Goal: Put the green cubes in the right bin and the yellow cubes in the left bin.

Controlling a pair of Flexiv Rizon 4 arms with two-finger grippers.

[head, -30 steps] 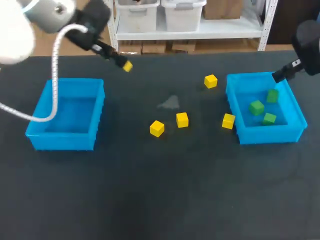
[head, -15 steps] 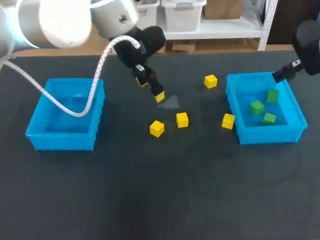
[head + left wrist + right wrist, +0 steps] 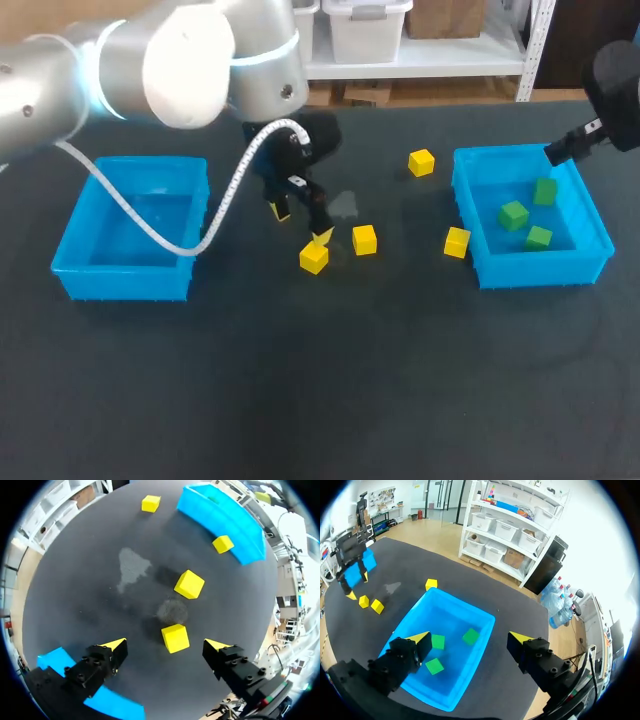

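- Table (image 3: 320, 400): dark top that carries everything below.
- Left bin (image 3: 125, 278): blue, open-topped, on the table's left side.
- Right bin (image 3: 540, 268): blue, open-topped, on the table's right side.
- Green cubes (image 3: 513, 213): three, all inside the right bin, lying apart from one another.
- First yellow cube (image 3: 175, 638): on the table near the middle. It lies between the fingers of the left gripper (image 3: 301, 225), and neither finger touches it.
- Second yellow cube (image 3: 364, 239): just beside the first, toward the right bin.
- Third yellow cube (image 3: 457, 241): on the table, close against the right bin's outer left wall.
- Fourth yellow cube (image 3: 421, 162): on the table near that bin's far left corner.
- Left gripper: fingers spread wide, tips pointing down, one on each side of the first yellow cube. It holds nothing.
- Right gripper (image 3: 468, 639): fingers spread wide above the right bin. It holds nothing.
- Pale smudge (image 3: 340, 205): on the table just beyond the left gripper.
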